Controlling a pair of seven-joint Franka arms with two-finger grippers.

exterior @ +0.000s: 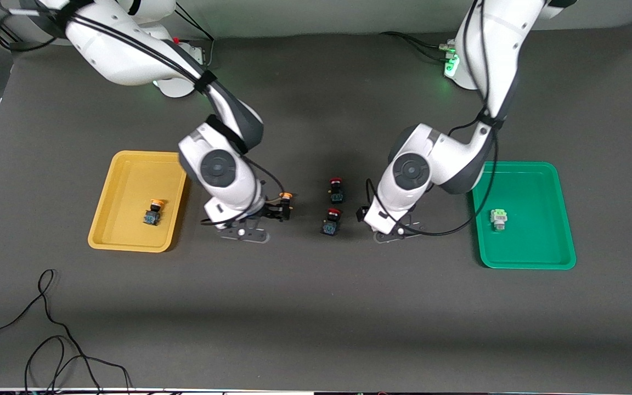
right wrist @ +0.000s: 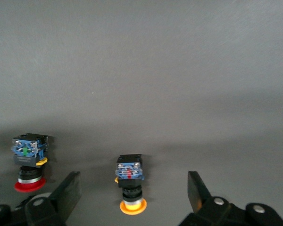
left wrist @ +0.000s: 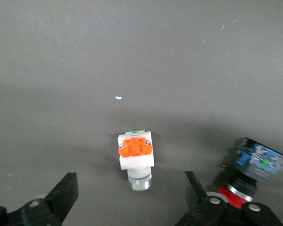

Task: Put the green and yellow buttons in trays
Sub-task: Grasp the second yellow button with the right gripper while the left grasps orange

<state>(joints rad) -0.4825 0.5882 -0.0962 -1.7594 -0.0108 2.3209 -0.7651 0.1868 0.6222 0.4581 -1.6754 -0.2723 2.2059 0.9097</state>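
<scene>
The right arm's tool (right wrist: pixel 134 182) hangs well above the dark surface (exterior: pixel 316 307), just beside the yellow tray (exterior: pixel 108 219), on the side toward the middle. Its fingers are spread wide and grip nothing. One yellow-capped button (right wrist: pixel 130 178) lies on the surface between them, touching neither finger.

A second yellow-capped button (exterior: pixel 154 213) rests inside the yellow tray, toward the rim that faces the arms' working area.

The left arm's tool (left wrist: pixel 131 182) is also well above the surface between the two red-capped buttons (exterior: pixel 331 221) and the green tray (exterior: pixel 530 258). It is released too, its fingers well apart. A white button with an orange block (left wrist: pixel 136 157) lies on the surface between them, clear of both. From the front this button is hidden under the arm.

The light-green button (exterior: pixel 498 218) lies in the green tray at the left arm's end, close to the rim nearest the left tool.

The red-capped pair sits mid-surface between the two tools, one nearer the front camera than the other.
</scene>
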